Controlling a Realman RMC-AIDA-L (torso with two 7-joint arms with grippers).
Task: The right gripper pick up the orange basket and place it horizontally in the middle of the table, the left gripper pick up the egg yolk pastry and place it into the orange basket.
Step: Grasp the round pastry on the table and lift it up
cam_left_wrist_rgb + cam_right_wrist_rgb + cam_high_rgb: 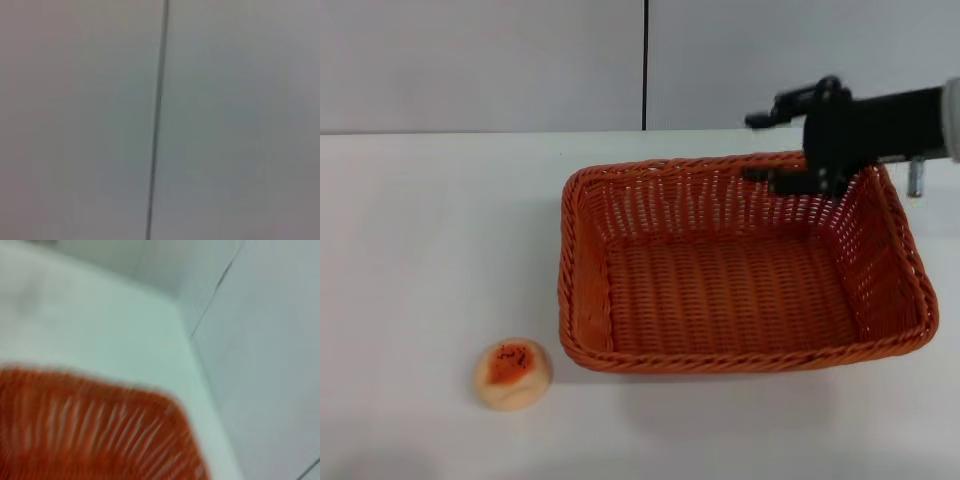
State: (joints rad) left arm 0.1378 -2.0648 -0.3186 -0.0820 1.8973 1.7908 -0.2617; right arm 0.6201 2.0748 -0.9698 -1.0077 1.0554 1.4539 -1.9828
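The orange basket (pixel 740 290) rests flat on the white table (pixel 430 250), long side across, a little right of centre. My right gripper (pixel 757 148) reaches in from the right at the basket's far rim near its right corner, open, with one finger above the rim and one inside it. The egg yolk pastry (pixel 512 373) lies on the table off the basket's near left corner, apart from it. A corner of the orange basket (pixel 90 430) fills the lower part of the right wrist view. The left gripper is out of view.
A grey wall (pixel 480 60) with a dark vertical seam (pixel 645 65) stands behind the table's far edge. The left wrist view shows only wall and a seam (pixel 157 120). A small metal part of my right arm shows beyond the basket's right end.
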